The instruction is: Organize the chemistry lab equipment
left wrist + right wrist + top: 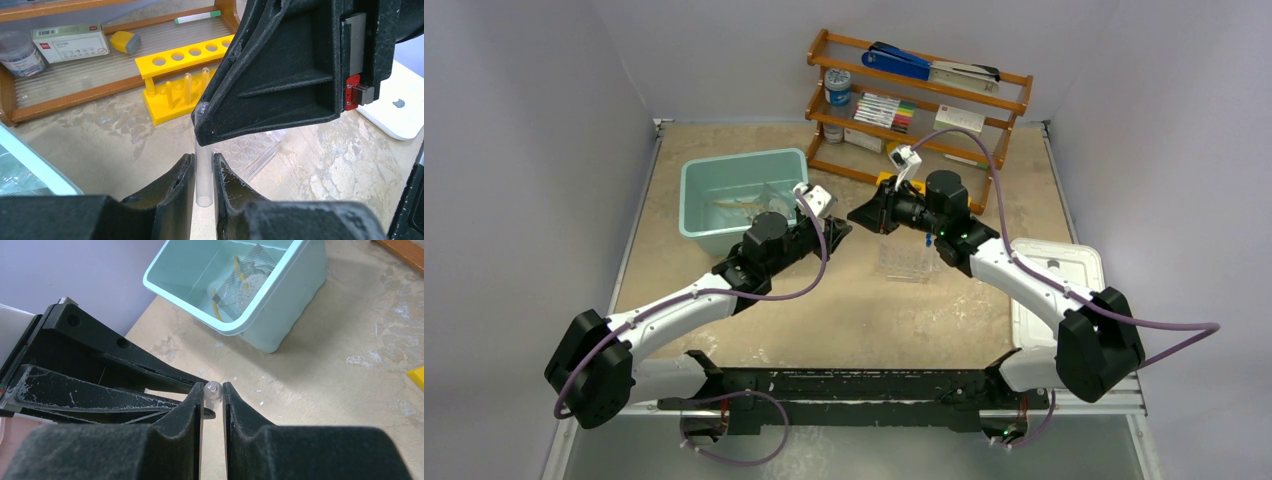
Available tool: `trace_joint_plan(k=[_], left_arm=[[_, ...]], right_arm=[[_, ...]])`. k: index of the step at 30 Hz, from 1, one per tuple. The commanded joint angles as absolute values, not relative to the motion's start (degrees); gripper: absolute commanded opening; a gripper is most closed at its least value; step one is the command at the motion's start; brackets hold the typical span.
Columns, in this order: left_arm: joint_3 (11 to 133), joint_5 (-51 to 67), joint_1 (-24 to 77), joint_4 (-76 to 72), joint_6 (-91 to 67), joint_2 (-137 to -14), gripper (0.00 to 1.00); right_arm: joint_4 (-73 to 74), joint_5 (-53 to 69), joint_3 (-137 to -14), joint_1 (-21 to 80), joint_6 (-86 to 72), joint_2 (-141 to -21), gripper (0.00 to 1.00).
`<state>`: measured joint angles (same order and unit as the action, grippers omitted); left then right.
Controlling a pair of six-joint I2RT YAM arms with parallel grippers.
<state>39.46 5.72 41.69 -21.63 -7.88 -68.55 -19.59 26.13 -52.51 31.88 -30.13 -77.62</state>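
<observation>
i see the tan surface (854,310) with a wooden shelf (969,95) along its far edge, a teal bin (714,232) at the far left and a white lid (1079,265) lying flat at the right. both arms reach inward and meet above the middle of the surface, between the bin and the shelf. in the bin i can make out an amber tube (239,267) and a square of grey mesh (252,262) over something clear that i cannot identify. the yellow test-tube rack (167,106) stands on the surface just in front of the shelf, with two clear tubes (188,87) upright in it. a clear welled tray (250,150) lies on the surface near the rack, below the right arm's pincer. the left pincer (204,172) is clamped on the lower part of a clear test tube (204,190), held off the surface. the right pincer (213,397) is closed around that same tube's rounded end, so both pincers grip it at once, fingertips nearly touching each other.
</observation>
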Motion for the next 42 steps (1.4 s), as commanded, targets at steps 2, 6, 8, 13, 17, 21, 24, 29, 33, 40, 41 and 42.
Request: trace_joint_plan(k=[2, 6, 8, 13, 17, 21, 24, 29, 33, 40, 41, 42], left_arm=[[39.93, 5.2, 41.64, -22.53, -7.32, -66.79, 0.27], [40.07, 5.61, 41.66, -22.35, -7.97, -66.07, 0.36], [39.95, 5.62, 41.66, -22.12, -8.14, -65.65, 0.38], [37.79, 4.87, 41.61, -23.84, -9.78, -63.48, 0.43], [35.89, 3.08, 41.64, -24.92, -11.23, -61.24, 0.44], [34.79, -1.33, 41.66, -25.42, -13.11, -59.94, 0.44], [33.86, -5.27, 41.66, -26.35, -15.11, -59.39, 0.44], [32.96, -7.43, 41.65, -27.91, -16.18, -59.67, 0.45], [32.97, -7.48, 41.65, -28.84, -16.71, -60.78, 0.45], [32.45, -7.59, 41.64, -29.33, -17.2, -61.3, 0.46], [32.43, -7.64, 41.66, -29.25, -17.2, -61.2, 0.45], [32.38, -7.72, 41.66, -29.27, -17.22, -61.2, 0.45]], right_arm=[[-21.12, 23.32, -54.31, 32.17, -28.12, -75.21, 0.09], [-19.82, 22.58, -53.91, 32.16, -27.63, -74.18, 0.09], [-20.42, 21.38, -53.6, 32.04, -28.29, -73.57, 0.09], [-16.51, 14.28, -54.96, 31.65, -24.76, -72.31, 0.08], [-15.19, 8.39, -54.97, 30.66, -22.63, -71.83, 0.07], [-15.99, -2.02, -52.57, 30.33, -19.55, -70.39, 0.06], [-17.64, -10.51, -48.98, 30.19, -17.05, -68.28, 0.05], [-21.98, -22.29, -43.41, 29.64, -13.18, -64.67, 0.05], [-24.41, -27.83, -40.44, 28.72, -11.34, -63.72, 0.05], [-26.63, -32.37, -38.06, 27.39, -9.62, -65.09, 0.05], [-26.83, -32.91, -37.87, 27.3, -9.51, -65.33, 0.05], [-26.82, -33.11, -37.8, 27.13, -9.64, -65.54, 0.05]])
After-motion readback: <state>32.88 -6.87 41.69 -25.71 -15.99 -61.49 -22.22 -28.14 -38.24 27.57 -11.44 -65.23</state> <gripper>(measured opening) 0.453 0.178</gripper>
